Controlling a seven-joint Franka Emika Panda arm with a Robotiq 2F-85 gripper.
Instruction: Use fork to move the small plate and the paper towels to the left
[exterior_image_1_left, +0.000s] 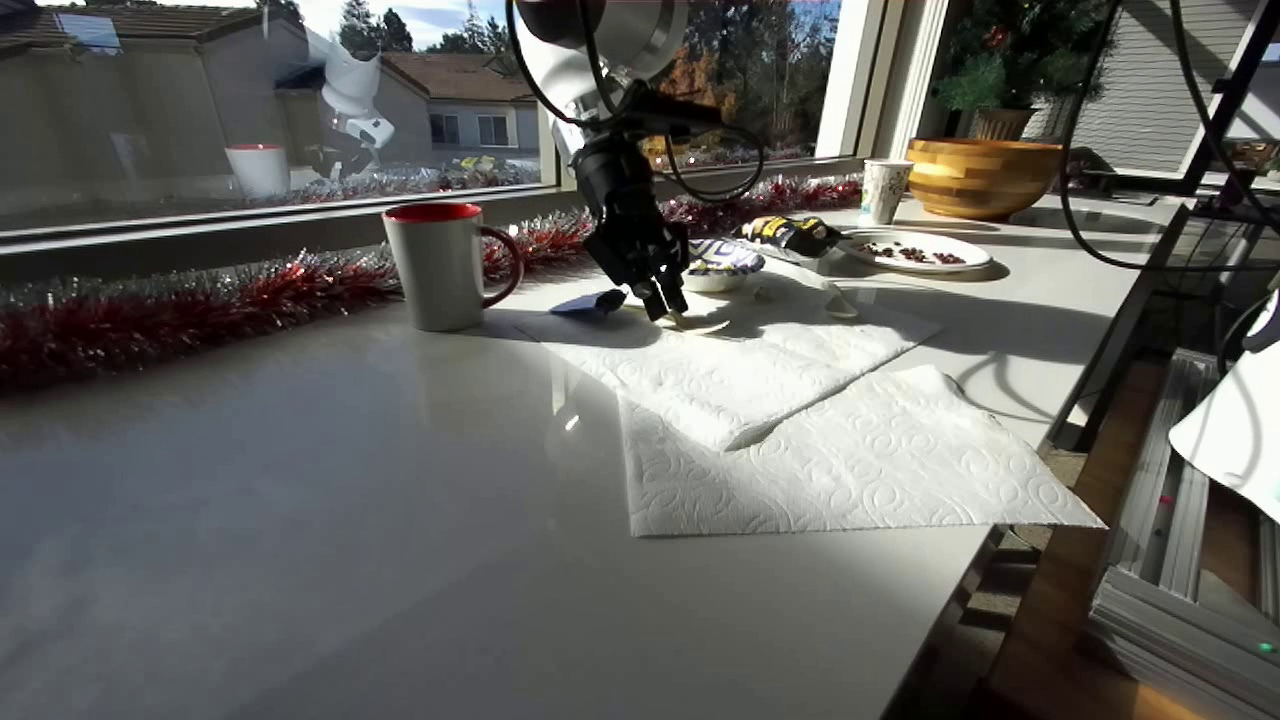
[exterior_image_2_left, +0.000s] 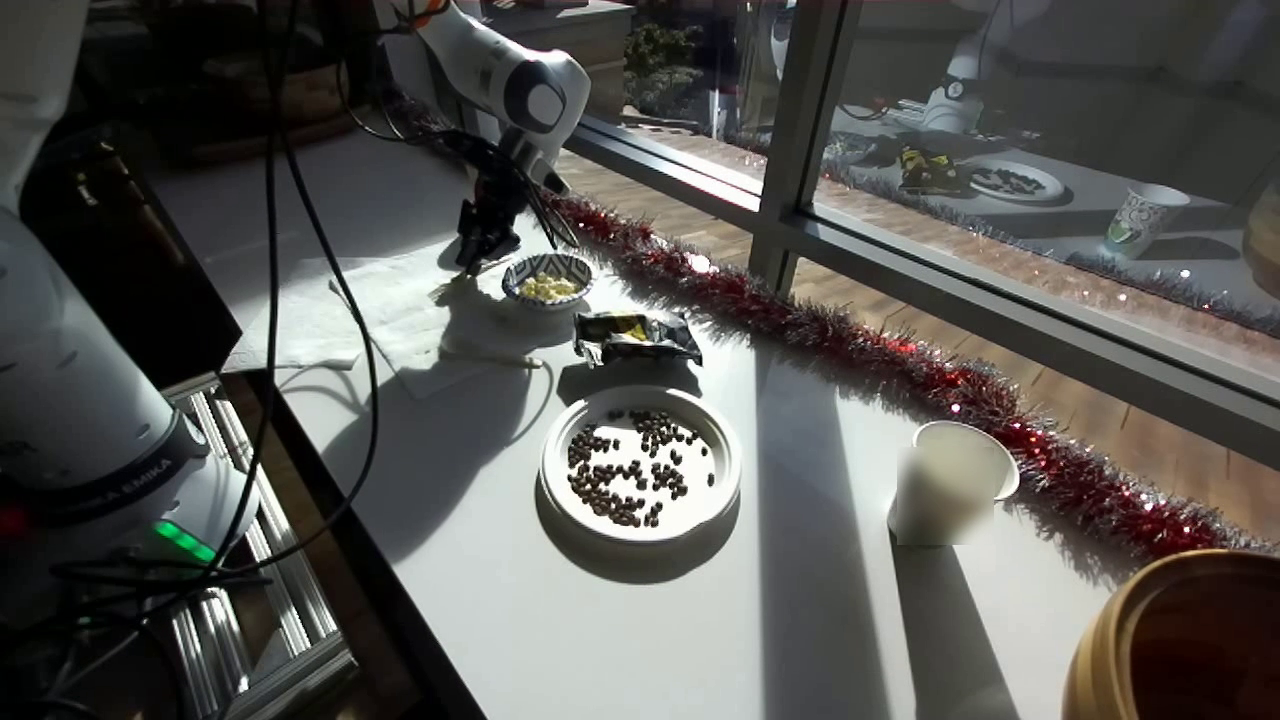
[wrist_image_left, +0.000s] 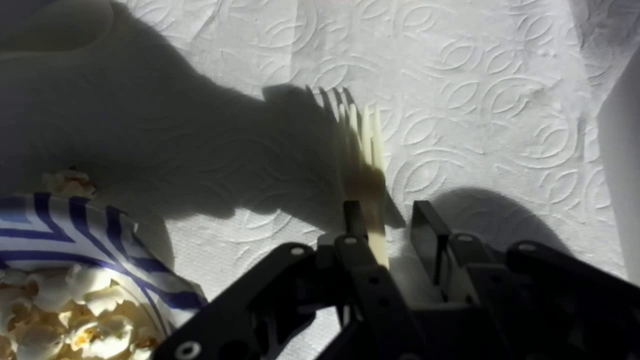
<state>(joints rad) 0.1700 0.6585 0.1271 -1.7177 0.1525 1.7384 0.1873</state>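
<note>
Pincer (wrist_image_left: 390, 217) unclenched, part-way apart — fork (wrist_image_left: 367, 185) within gap, closer to one side. Paper towels (exterior_image_1_left: 850, 460) beneath. Small plate (exterior_image_1_left: 722, 258), popcorn (exterior_image_2_left: 548, 288) inside, nearby — mug (exterior_image_1_left: 435, 270) upright on tabletop (exterior_image_1_left: 350, 530).

My jaws look matt — the paper towels (exterior_image_1_left: 800, 440) rough, embossed; the fork (wrist_image_left: 368, 185) smooth, plastic-looking; the surface (exterior_image_1_left: 300, 560) glossy — the wooden bowl (exterior_image_1_left: 980, 185) polished

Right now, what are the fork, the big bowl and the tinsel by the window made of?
Fork: probably plastic, smooth and cream-coloured, though thin wood could look similar.
Big bowl: most likely smooth wood, since lighter and darker brown blocks show.
Tinsel: perhaps thin, shiny plastic foil; its red and silver strands glitter.
</note>
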